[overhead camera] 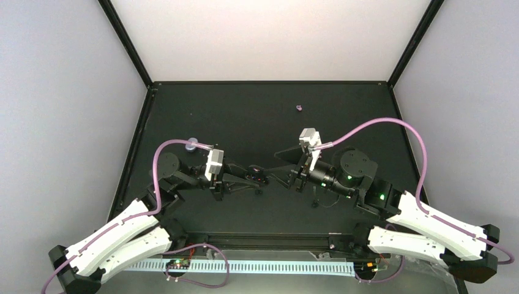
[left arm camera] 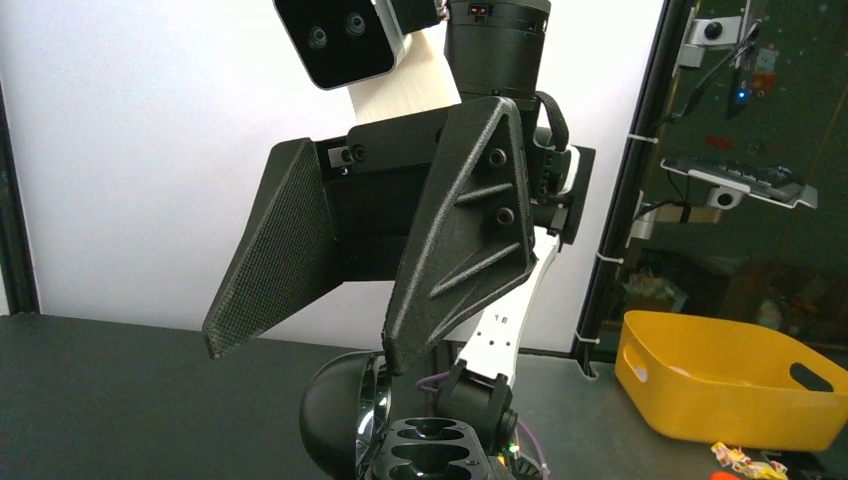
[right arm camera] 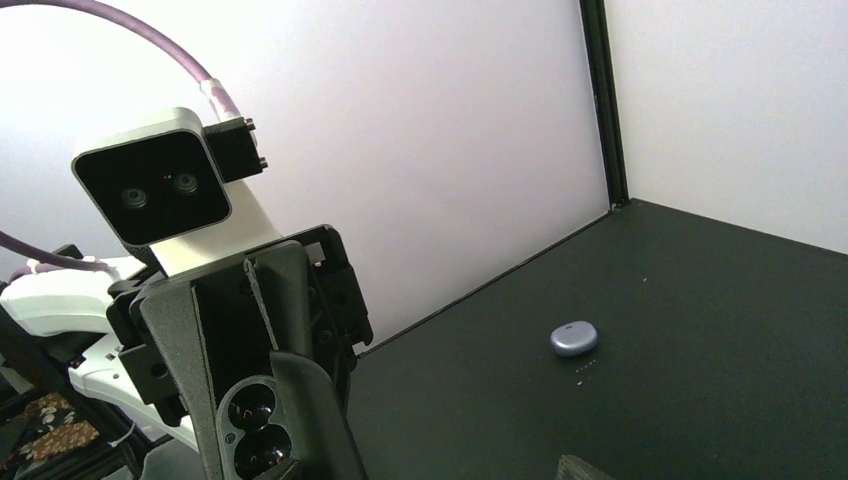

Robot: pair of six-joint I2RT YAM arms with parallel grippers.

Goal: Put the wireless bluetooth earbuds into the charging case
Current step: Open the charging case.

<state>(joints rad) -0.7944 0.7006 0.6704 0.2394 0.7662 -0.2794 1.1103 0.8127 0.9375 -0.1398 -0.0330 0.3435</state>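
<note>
Black-padded right gripper [left arm camera: 305,350] was the one you had to work w/ here. Judging by the layout, the step in hand was fetching the loose earbud [right arm camera: 574,338]. To do it well you needed to swing that arm off centre toward the far side and come down on the bud from above. Jaws wanted narrowing to just wider than the bud, then a pinch across its short axis. It looked glossy and tiny vs. a finger, so prob. apt to squirt out if you clipped an edge. Light squeeze, straight lift.

Gripper state: right gripper's jaws stood well apart, nothing btwn them, touching nothing. Left gripper [overhead camera: 262,176] was clenched. As far as the right wrist view showed, it was grasping the charging case [right arm camera: 250,428], which appeared open w/ its two sockets turned toward the right gripper. Whether either socket already held a bud, couldn't tell.

Both grippers hung nose to nose, near each other, over the middle of the table [right arm camera: 720,300]. The earbud lay on the table, well apart from both, toward the back, right of centre. A few pale specks [right arm camera: 580,370], too small to ID, sat just beside a separate lavender object at the left. No 2nd bud showed in any view.
</note>
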